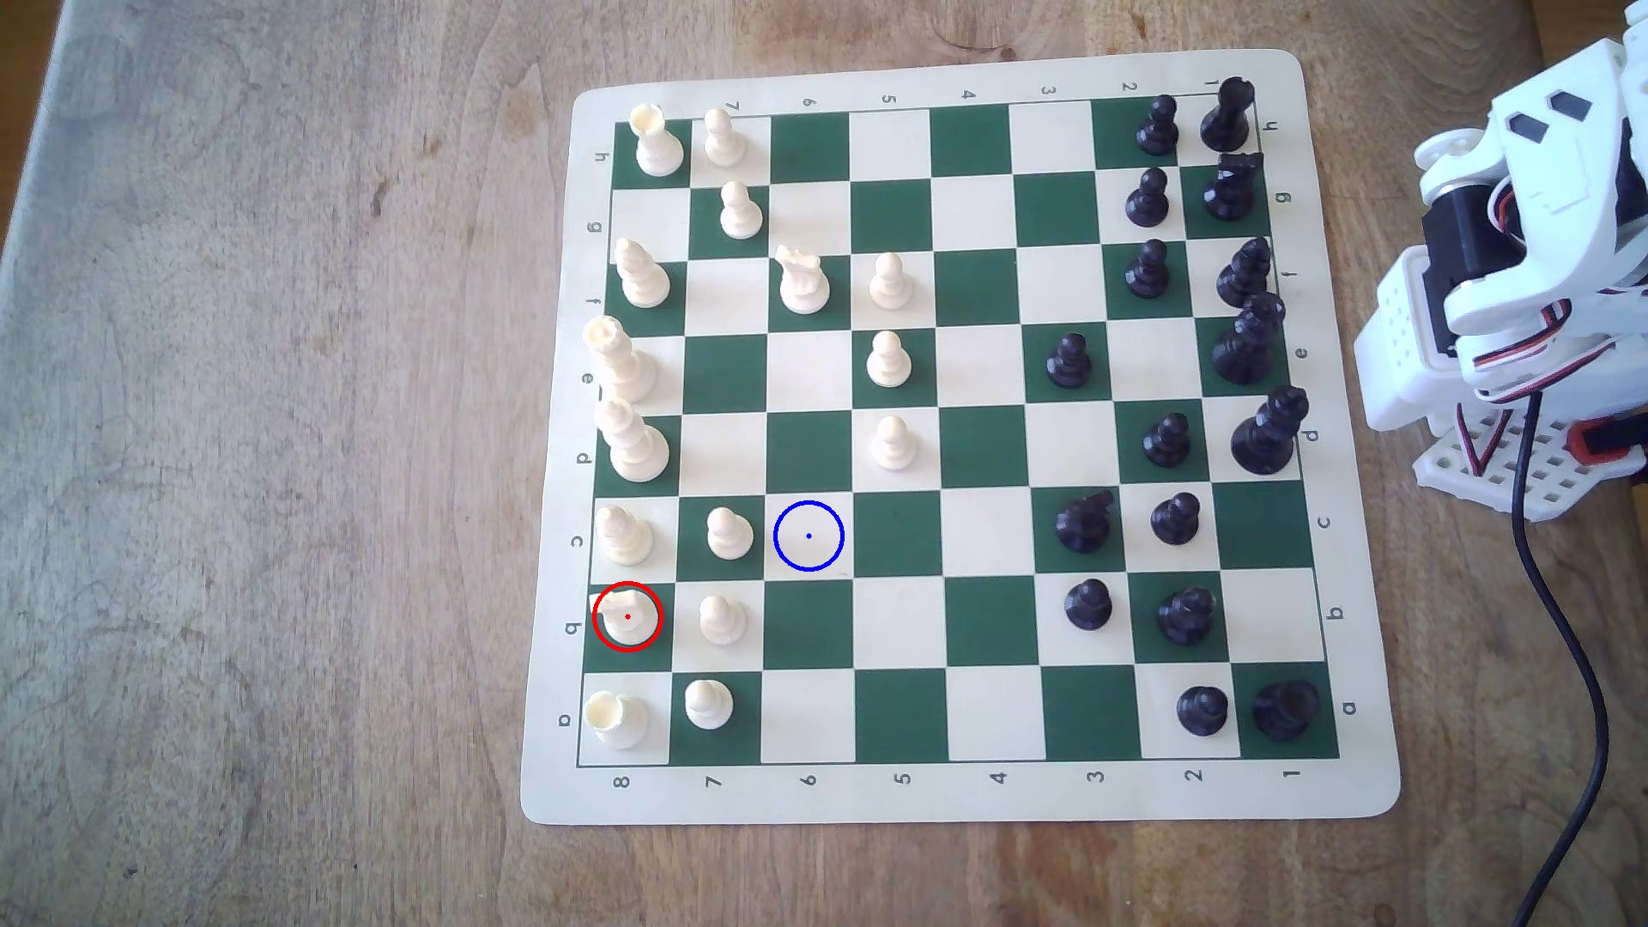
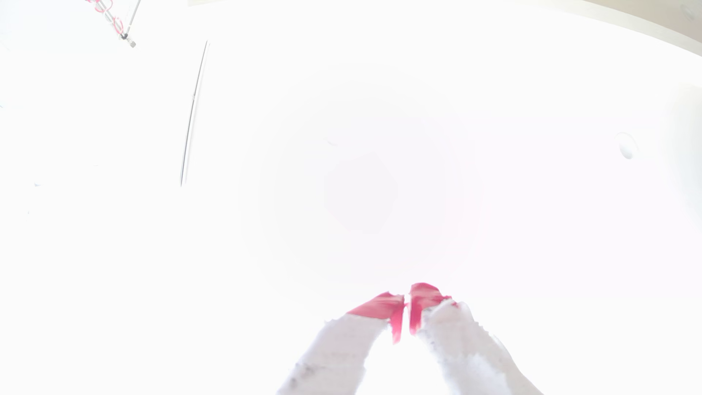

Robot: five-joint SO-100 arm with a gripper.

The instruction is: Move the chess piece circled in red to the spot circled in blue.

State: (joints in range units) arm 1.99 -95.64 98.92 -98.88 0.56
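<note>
The chess piece circled in red (image 1: pixel 627 615), a small cream-white knight, stands on a dark green square near the board's lower left corner in the exterior view. The spot circled in blue (image 1: pixel 808 535) is a bare cream square two files to the exterior view's right and one rank up. The white arm (image 1: pixel 1534 267) is folded up off the board at the exterior view's right edge, far from both. In the washed-out wrist view my gripper (image 2: pixel 406 300) shows two white fingers with red tips almost touching, nothing between them.
The green and cream board (image 1: pixel 954 802) lies on a wooden table. Cream pawns (image 1: pixel 729 532) (image 1: pixel 721 618) stand between the knight and the blue ring. Black pieces (image 1: pixel 1168 517) crowd the exterior view's right side. A black cable (image 1: pixel 1569 642) runs down from the arm.
</note>
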